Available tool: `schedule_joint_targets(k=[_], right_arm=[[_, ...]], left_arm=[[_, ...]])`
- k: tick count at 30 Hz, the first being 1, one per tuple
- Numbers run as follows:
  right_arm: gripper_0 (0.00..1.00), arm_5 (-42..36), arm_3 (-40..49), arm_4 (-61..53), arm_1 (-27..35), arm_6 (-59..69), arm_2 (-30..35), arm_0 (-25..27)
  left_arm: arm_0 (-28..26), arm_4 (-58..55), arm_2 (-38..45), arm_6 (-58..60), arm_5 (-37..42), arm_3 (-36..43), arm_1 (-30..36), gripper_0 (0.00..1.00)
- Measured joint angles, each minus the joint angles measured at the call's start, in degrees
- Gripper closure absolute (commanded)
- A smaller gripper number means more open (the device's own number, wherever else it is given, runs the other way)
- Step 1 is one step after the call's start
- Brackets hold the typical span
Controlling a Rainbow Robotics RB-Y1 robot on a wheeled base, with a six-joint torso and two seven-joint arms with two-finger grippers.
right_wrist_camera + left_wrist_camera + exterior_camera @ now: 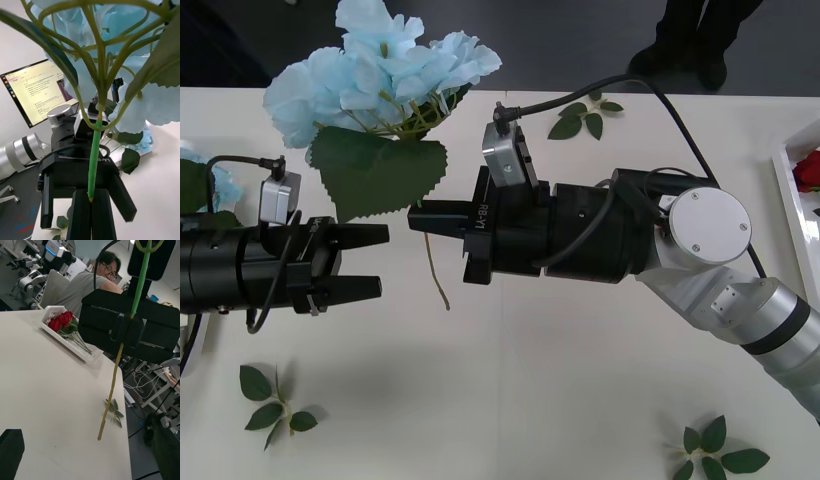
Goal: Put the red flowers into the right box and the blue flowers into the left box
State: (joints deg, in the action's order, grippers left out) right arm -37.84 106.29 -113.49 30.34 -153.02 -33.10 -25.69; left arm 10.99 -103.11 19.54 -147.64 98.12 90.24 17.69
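Note:
My right gripper is at the table's middle, shut on the thin stem of a blue flower. Its pale fluffy head and big green leaf hang toward the far left, and the stem's end dangles below the fingers. In the right wrist view the green stem rises from between my closed fingers. Facing it from the left, my left gripper is open and holds nothing. The right box at the right edge holds red flowers. The left box holds blue flowers.
Loose green leaf sprigs lie at the far middle, near left and near right of the white table. The table's far edge runs just behind the held flower.

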Motion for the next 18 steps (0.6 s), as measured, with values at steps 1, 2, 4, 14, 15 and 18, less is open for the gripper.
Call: schedule_joint_targets(k=[1, 2, 4, 14, 15, 18], right_arm=[[1.0, 0.0, 0.0, 0.0, 0.0, 0.0, 0.0, 0.0], [1.0, 0.0, 0.0, 0.0, 0.0, 0.0, 0.0, 0.0], [1.0, 0.0, 0.0, 0.0, 0.0, 0.0, 0.0, 0.0], [1.0, 0.0, 0.0, 0.0, 0.0, 0.0, 0.0, 0.0], [1.0, 0.0, 0.0, 0.0, 0.0, 0.0, 0.0, 0.0], [1.0, 0.0, 0.0, 0.0, 0.0, 0.0, 0.0, 0.0]], left_arm=[[0.0, 0.0, -0.2, 0.0, 0.0, -0.5, -0.5, 0.0], [0.0, 0.0, -0.3, 0.0, 0.0, -1.0, -1.0, 0.0], [0.0, 0.1, -0.4, 0.0, 0.0, -1.7, -2.4, 0.0], [0.0, 4.3, -1.0, 0.0, 0.0, -1.7, -8.0, 0.0], [0.0, 4.7, -1.4, -0.1, 0.0, -1.7, -8.4, 0.0], [0.0, 5.7, -2.4, -0.1, 0.0, -1.7, -9.3, 0.0]])
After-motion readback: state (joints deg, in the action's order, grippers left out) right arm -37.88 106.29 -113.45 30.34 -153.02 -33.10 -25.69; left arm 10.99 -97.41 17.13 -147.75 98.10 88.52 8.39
